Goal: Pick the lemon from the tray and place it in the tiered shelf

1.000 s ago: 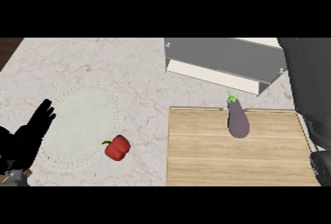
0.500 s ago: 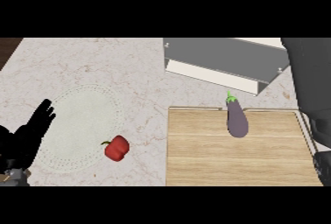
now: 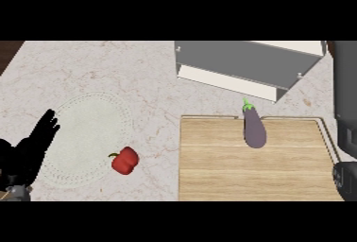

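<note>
Looking down from the head view, only the right arm has visibly shifted over the last second, drawing back to the right from the shelf: each object lies where it lay and the left hand (image 3: 31, 151) keeps its resting pose at the near left edge, fingers straight and up, holding nothing. That retreat, with no lemon on the tray, suggests the lemon has already been placed. The right hand (image 3: 346, 177) shows only as a dark sliver at the near right edge, beside the tray; I cannot tell its state.

The wooden tray (image 3: 209, 179) fills the near right of the counter. No lemon is in sight. The only thing on the tray is a purple eggplant (image 3: 254, 132), lying at its far edge, green stem pointing away. The grey tiered shelf (image 3: 241, 61) stands just beyond it, far right. A red bell pepper (image 3: 125, 160) sits on the right edge of a pale round placemat (image 3: 87, 127), left of the tray.

Judging from this, the lemon was the item to lift, and the right hand is nearer it.
</note>
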### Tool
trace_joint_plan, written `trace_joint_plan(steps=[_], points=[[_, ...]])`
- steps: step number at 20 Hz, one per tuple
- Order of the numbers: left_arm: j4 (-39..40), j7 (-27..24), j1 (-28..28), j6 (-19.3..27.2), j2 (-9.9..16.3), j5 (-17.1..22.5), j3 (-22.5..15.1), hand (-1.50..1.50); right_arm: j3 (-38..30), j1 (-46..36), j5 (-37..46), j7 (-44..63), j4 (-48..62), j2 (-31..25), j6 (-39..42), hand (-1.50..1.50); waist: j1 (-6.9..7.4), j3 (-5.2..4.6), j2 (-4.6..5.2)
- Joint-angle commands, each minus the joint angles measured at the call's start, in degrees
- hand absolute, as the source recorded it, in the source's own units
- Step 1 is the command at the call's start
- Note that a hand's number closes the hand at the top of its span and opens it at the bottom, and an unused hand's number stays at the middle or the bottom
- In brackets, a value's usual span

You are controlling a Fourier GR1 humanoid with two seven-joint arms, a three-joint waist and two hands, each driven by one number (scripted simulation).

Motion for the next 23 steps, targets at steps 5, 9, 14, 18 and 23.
trace_joint_plan(steps=[5,9,14,18,23], points=[[-3.3,0.8,3.5,-1.3,0.8,1.3,1.4,0.0,-6.4,1.1,-10.5,4.5,-15.5,-5.8,6.9,-1.5,-0.86,0.03,-0.61],[-1.5,0.2,1.9,-0.9,0.1,0.8,1.1,0.0,-9.5,0.8,-13.8,12.0,-23.8,-11.4,12.0,-1.5,-1.43,0.0,-0.64],[-0.9,1.9,-0.6,-0.1,0.8,0.5,1.8,0.0,-17.0,5.4,-20.3,18.8,-30.9,-21.4,22.3,-1.5,-2.41,0.02,-0.66],[-1.4,-0.1,3.4,0.7,-1.1,0.2,1.6,0.0,-24.9,14.0,-29.3,20.1,-36.6,-27.9,33.6,-1.5,-3.51,0.12,-1.05],[-0.8,-0.7,4.6,-0.8,0.5,0.9,3.1,0.0,-35.9,16.3,-41.6,22.7,-35.6,-37.7,42.6,-1.5,-3.71,0.07,-1.14]])
